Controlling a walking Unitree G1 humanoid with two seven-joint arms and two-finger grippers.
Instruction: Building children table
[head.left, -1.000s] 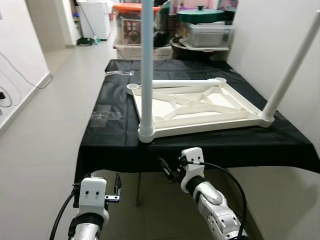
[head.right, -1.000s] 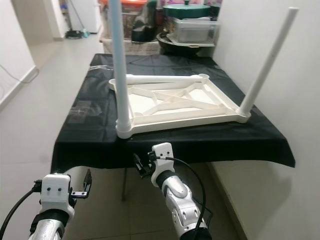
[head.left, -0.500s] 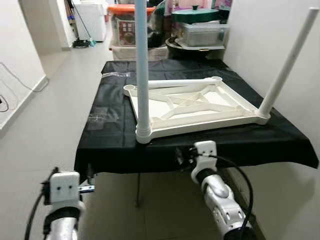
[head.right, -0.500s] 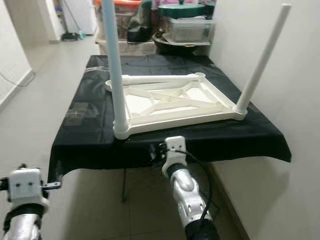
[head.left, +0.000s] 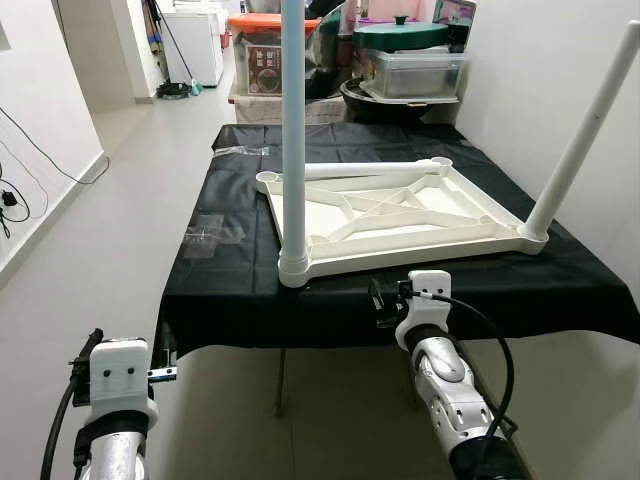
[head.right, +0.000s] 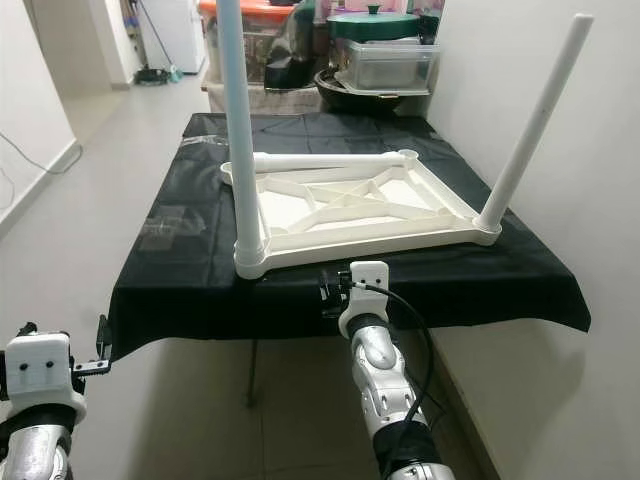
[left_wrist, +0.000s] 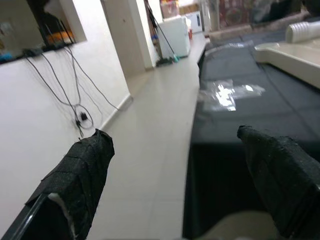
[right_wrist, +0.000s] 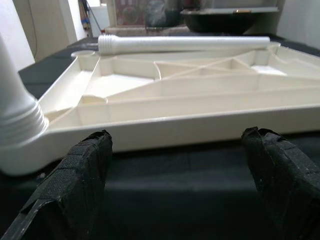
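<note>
Fitting the remaining legs looks like the step in hand: the white tabletop (head.left: 395, 215) lies upside down on the black-draped counter (head.left: 230, 275), with one leg (head.left: 293, 140) upright in the tabletop's near left corner socket and another (head.left: 580, 135) in its near right corner. A loose leg (head.left: 375, 169) lies along the tabletop's far edge. The right hand (right_wrist: 180, 175) hangs just before the tabletop's near rail, fingers (right_wrist: 82, 170) spread wide apart and empty. The left hand (left_wrist: 185, 190) sits low, off the counter's left corner and well apart from the tabletop, also spread and empty. To do this well, I judge the right hand should reach over the rail, take the loose leg near its threaded end, and stand it square over an empty far socket before turning
</note>
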